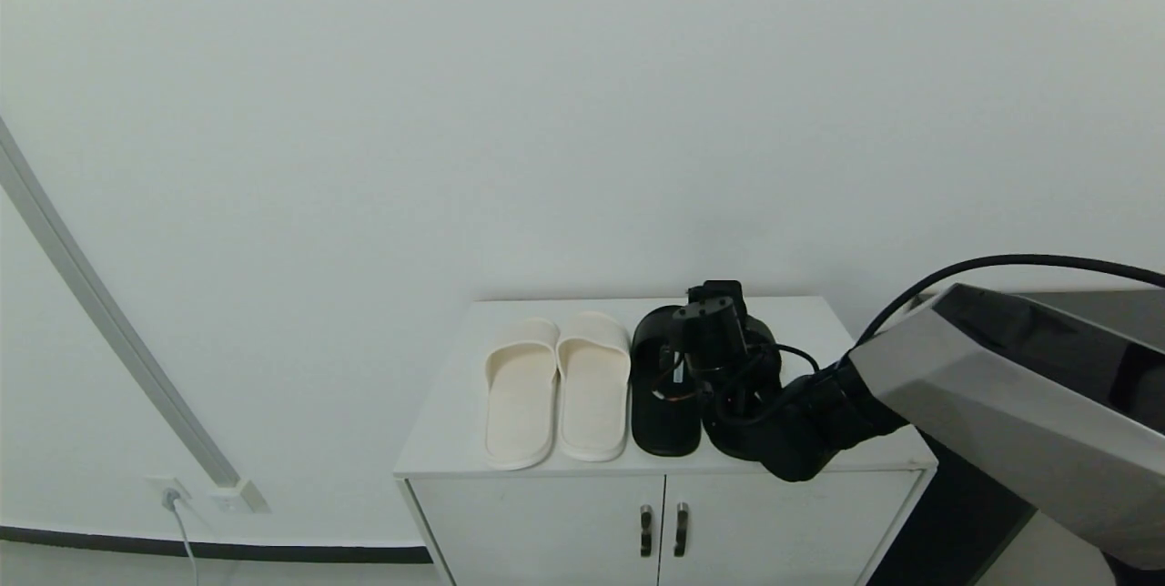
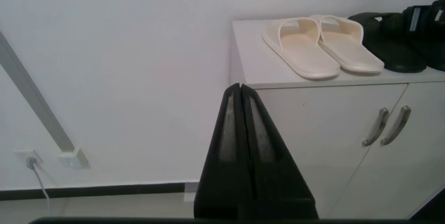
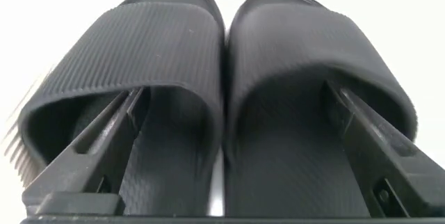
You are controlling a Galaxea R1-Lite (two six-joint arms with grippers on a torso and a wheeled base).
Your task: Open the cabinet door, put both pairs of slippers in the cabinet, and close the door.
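Two pairs sit on top of the cabinet [image 1: 437, 440], and both doors [image 1: 546, 527] below them are shut, their handles [image 1: 645, 530] meeting at the middle. My left tool [image 2: 240, 92], fingers pressed together on nothing, hangs off the cabinet's left side, above its top edge; I judge it the one free to pull a handle. The white slippers [image 1: 557, 390] lie side by side toward the left of the top, heels at the front edge. Just beside them on the right lie the black slippers [image 3: 160, 50], touching each other. My right tool [image 3: 234, 99] is spread, one finger under each strap, gripping nothing yet. To grasp well I would close slowly so the two inner strap walls pinch together evenly, then lift straight up, level, clear of the white pair. The soft straps may flex and let one slipper sag, so I would check that both rise.
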